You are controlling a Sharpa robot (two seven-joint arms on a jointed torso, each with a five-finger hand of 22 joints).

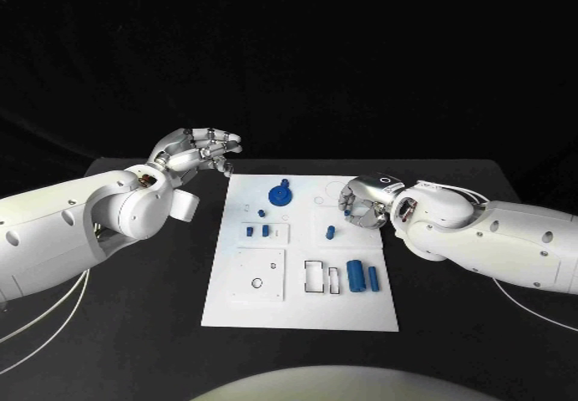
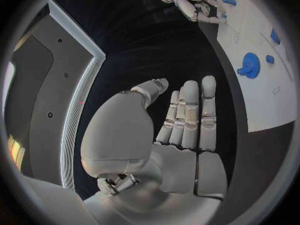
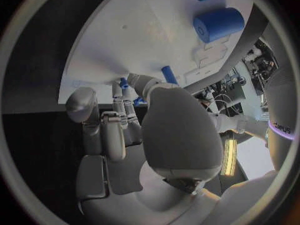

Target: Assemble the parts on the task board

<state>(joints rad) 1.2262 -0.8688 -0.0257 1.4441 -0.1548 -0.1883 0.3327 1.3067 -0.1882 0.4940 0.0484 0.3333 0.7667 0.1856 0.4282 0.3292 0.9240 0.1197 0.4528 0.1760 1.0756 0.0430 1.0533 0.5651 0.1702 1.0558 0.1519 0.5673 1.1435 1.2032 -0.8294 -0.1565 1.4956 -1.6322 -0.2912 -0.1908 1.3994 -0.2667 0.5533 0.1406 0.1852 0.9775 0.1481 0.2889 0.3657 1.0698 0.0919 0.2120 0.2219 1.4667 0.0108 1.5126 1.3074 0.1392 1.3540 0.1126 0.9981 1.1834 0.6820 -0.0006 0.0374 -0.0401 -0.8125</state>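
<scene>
The white task board [image 1: 301, 288] lies in the middle of the black table. On it are a blue gear [image 1: 280, 195], a few small blue pieces [image 1: 256, 230], a short blue peg [image 1: 332, 232] and two blue cylinders [image 1: 357, 276]. My left hand [image 1: 199, 152] hovers beyond the board's far left corner, holding nothing; its fingers [image 2: 190, 115] are partly bent. My right hand [image 1: 367, 203] hangs over the board's right edge with fingers curled down. Bits of blue [image 3: 124, 82] show by its fingertips; whether they are held is unclear. The peg [image 3: 169, 75] lies just past the thumb.
Shallow outlined slots [image 1: 321, 276] and a square plate with holes [image 1: 261, 273] mark the board's near half. Black tabletop [image 1: 144, 334] runs on both sides of the board. In the left wrist view, the gear [image 2: 251, 65] and my right hand [image 2: 197, 5] show.
</scene>
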